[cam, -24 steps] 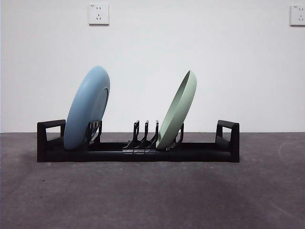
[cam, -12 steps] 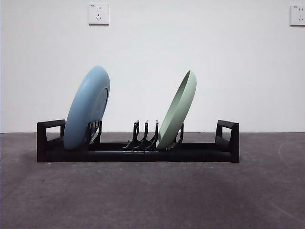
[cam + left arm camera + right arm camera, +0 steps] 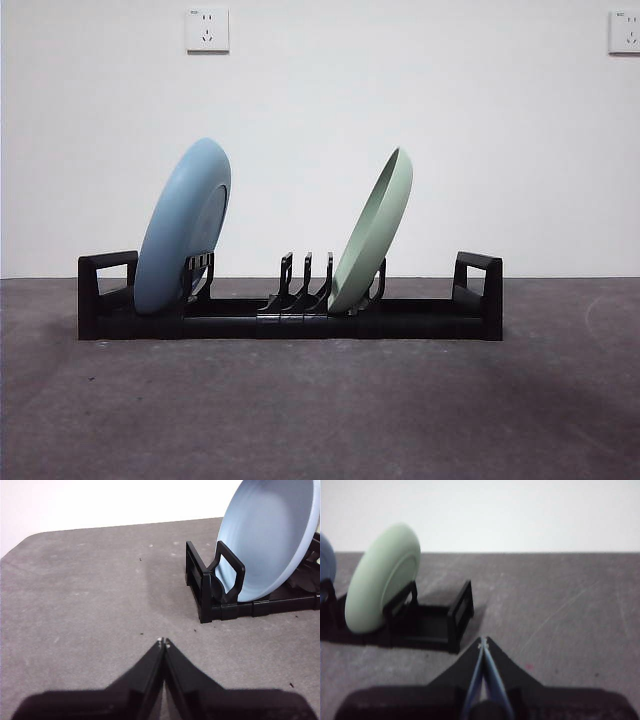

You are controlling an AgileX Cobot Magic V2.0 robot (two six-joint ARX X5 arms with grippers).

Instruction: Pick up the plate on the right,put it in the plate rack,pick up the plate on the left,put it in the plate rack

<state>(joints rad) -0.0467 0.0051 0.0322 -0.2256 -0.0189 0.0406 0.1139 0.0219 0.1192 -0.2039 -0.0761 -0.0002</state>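
Plates stand in the long low black plastic plate rack (image 3: 290, 310) on the grey table (image 3: 320, 410): the round pale blue plate (image 3: 183, 228) leans near the rack's one blocky loop end, and the round pale green plate (image 3: 372, 232) leans among the curved divider prongs nearer the middle, both tilted the same way and well apart from each other. The left hand (image 3: 163, 642) hangs over bare table beside the rack's blue-plate end, jaws pressed together and holding nothing. The right hand (image 3: 483, 641) hangs near the other loop end, jaws likewise closed and empty.
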